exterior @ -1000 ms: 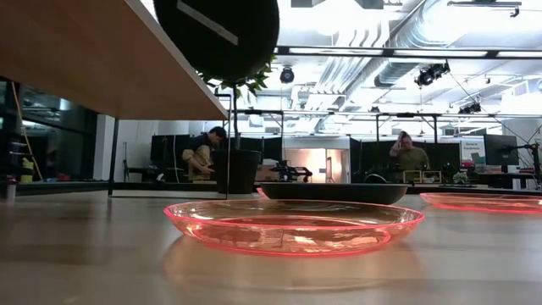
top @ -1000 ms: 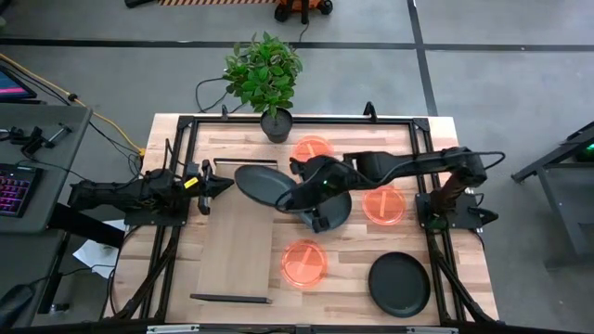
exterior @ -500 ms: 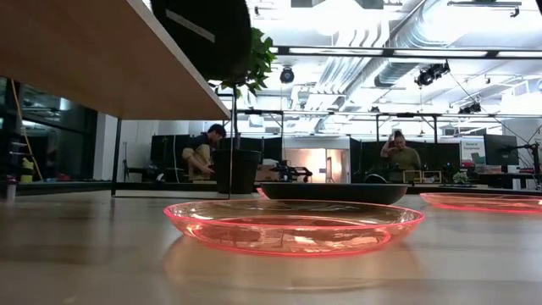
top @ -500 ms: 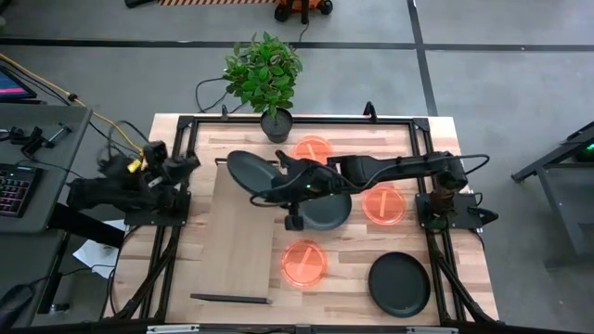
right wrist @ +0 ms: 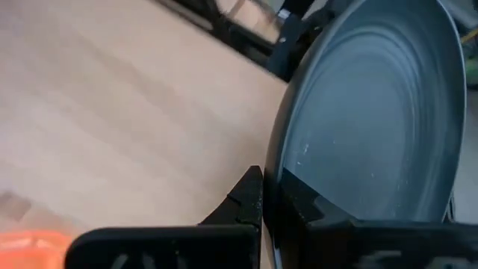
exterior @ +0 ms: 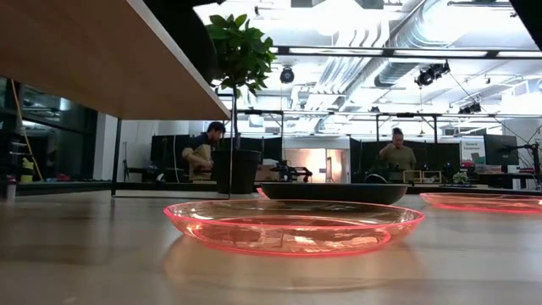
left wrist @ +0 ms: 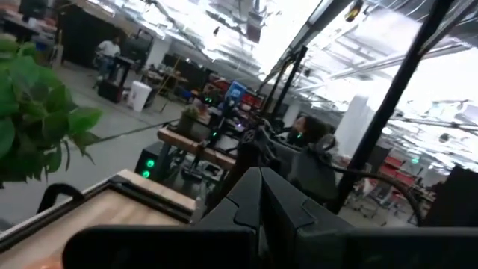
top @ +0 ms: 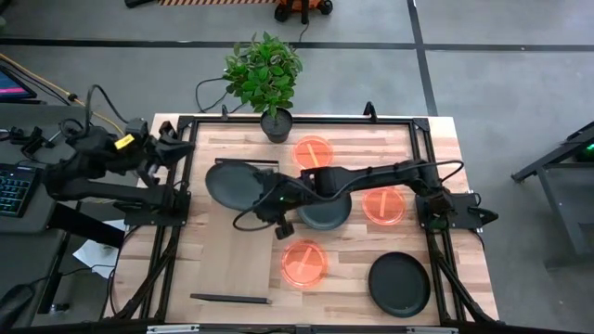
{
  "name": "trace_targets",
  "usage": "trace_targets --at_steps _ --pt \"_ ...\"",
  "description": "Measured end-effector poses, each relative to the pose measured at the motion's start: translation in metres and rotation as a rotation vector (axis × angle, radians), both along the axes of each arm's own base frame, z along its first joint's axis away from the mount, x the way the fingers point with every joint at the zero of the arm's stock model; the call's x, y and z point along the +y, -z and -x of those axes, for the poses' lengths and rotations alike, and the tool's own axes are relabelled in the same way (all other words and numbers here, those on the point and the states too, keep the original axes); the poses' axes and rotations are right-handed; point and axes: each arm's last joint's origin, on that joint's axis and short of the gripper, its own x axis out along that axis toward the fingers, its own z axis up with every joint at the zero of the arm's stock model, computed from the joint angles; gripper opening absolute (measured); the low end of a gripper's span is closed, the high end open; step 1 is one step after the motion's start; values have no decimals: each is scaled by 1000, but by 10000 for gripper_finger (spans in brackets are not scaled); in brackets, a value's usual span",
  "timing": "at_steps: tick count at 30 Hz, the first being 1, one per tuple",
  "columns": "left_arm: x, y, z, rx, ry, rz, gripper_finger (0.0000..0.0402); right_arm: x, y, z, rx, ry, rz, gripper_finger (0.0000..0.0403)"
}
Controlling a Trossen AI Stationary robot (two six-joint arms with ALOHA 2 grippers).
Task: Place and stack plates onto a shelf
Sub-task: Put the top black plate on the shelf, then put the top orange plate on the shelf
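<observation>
My right gripper (top: 269,198) (right wrist: 272,196) reaches from the table's right over the shelf (top: 243,250), a pale raised board with a black rail (top: 230,299) at each short end. It is shut on a dark plate (top: 232,184) (right wrist: 373,112). A second dark plate (top: 327,211) lies under the right arm, and a third (top: 399,284) lies near the right corner. Three orange plates (top: 313,148) (top: 383,204) (top: 304,263) lie flat on the tabletop. My left gripper (top: 176,146) (left wrist: 261,183) is shut and raised at the far left, touching nothing. My right gripper pinches the dark plate's rim (right wrist: 278,161) on the side toward the table's right. One finger (right wrist: 245,200) is under the rim and the other lies on the inner face. The fingers come from the right. The plate is tilted over the shelf's far end; I cannot tell whether it touches the board.
A potted plant (top: 264,74) stands at the table's far edge, just beyond the shelf. A black metal frame (top: 297,120) runs around the table. In the low view the nearest orange plate (exterior: 292,224) fills the foreground, and people sit in the room behind.
My right gripper has carried the dark plate toward the table's left, from beside the middle dark plate to over the shelf's far end. My left gripper has drawn back from the plate's left rim toward the far left corner, rising and tipping upward.
</observation>
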Motion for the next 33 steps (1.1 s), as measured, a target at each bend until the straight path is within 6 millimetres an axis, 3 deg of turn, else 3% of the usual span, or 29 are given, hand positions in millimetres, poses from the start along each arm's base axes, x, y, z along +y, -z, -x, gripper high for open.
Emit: trace_targets --at_steps 7,19,29,33 --pt "0 5 -19 57 2 51 0 0 20 -1 110 -53 80 0" --pt "0 -8 -28 -67 2 69 0 0 26 -3 125 -43 112 7" --pt "0 -8 -28 -67 1 68 0 7 21 -5 71 -50 108 128" --pt "0 -8 -28 -64 -4 43 0 8 2 3 66 1 80 154"
